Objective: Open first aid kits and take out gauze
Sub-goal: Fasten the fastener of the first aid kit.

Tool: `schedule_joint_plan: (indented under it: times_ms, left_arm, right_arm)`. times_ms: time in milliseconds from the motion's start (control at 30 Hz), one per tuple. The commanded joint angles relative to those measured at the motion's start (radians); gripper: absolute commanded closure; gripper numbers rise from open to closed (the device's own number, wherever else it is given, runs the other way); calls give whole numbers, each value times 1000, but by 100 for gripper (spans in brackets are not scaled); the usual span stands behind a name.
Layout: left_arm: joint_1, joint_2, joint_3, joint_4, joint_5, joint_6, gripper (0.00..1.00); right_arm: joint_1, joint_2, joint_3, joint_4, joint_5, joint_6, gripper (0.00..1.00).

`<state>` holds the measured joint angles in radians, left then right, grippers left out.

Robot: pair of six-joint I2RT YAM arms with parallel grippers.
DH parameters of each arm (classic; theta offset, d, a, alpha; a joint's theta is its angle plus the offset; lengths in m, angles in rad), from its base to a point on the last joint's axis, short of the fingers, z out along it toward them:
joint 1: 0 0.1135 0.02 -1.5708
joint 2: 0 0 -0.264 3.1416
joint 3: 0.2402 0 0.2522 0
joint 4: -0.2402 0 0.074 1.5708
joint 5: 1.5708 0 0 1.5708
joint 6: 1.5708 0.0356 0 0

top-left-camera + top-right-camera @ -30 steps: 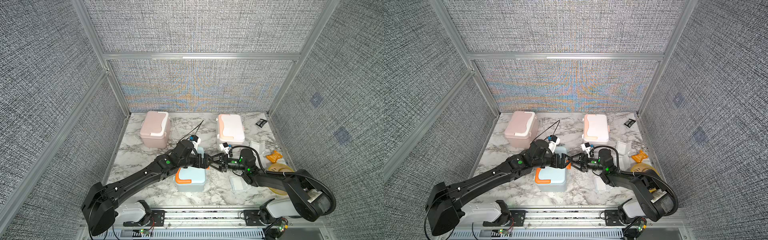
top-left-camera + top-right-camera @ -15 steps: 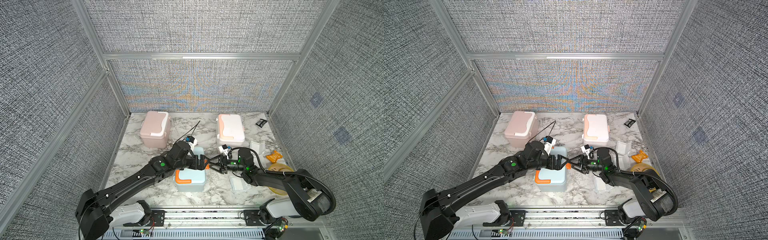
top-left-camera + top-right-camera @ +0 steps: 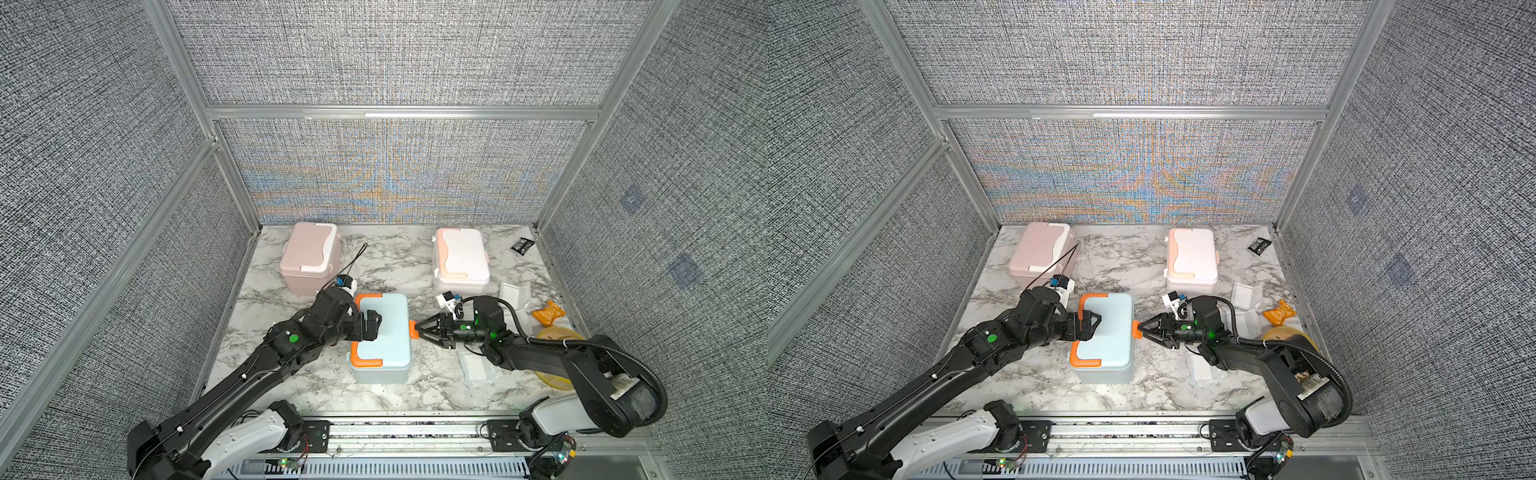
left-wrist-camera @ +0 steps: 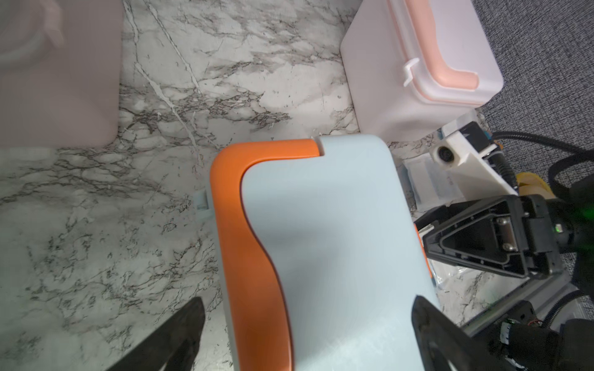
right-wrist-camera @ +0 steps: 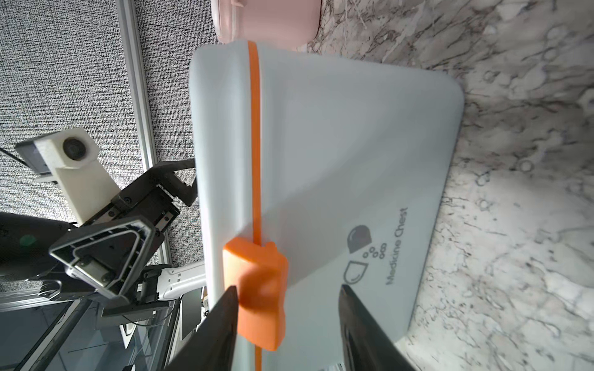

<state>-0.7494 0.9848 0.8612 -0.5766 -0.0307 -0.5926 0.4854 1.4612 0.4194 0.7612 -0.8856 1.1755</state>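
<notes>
The light blue first aid kit [image 3: 381, 332] with an orange handle [image 4: 238, 225] stands mid-table, lid down. My left gripper [image 3: 370, 326] hovers open over the left half of its lid [image 4: 321, 225], fingers wide apart, one off the lid's edge. My right gripper [image 3: 417, 328] is open at the kit's right side, jaws either side of the orange latch [image 5: 257, 276]; one finger lies against it. The pink kit [image 3: 307, 257] and the white and peach kit [image 3: 459, 259] stand closed at the back. Gauze pads [image 3: 478, 365] [image 3: 513, 293] lie on the marble at the right.
A small black packet [image 3: 522, 245] lies in the back right corner. An orange packet [image 3: 548, 311] and a yellow bowl [image 3: 557, 336] sit by the right wall, next to my right arm. Fabric walls close in three sides.
My left gripper has drawn back leftward across the blue lid, away from the latch side. My right gripper's jaws have narrowed around the orange latch.
</notes>
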Motion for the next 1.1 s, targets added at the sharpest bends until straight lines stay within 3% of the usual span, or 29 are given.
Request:
schedule_joint_plan:
  times_ms: [0, 467, 767, 900, 1067]
  left_arm:
    - [5, 24, -9, -4, -8, 15, 0]
    - [5, 121, -20, 53, 93, -10, 1]
    - [5, 143, -22, 81, 132, -29, 0]
    - [5, 108, -30, 70, 105, -32, 0]
    - [5, 35, -74, 108, 98, -15, 1]
  right_arm:
    - [8, 26, 8, 26, -8, -3, 49]
    - [41, 110, 27, 86, -10, 9, 50]
    - [60, 103, 49, 22, 6, -20, 50]
    - [53, -5, 58, -229, 91, -143, 46]
    - [54, -227, 160, -735, 289, -380, 34]
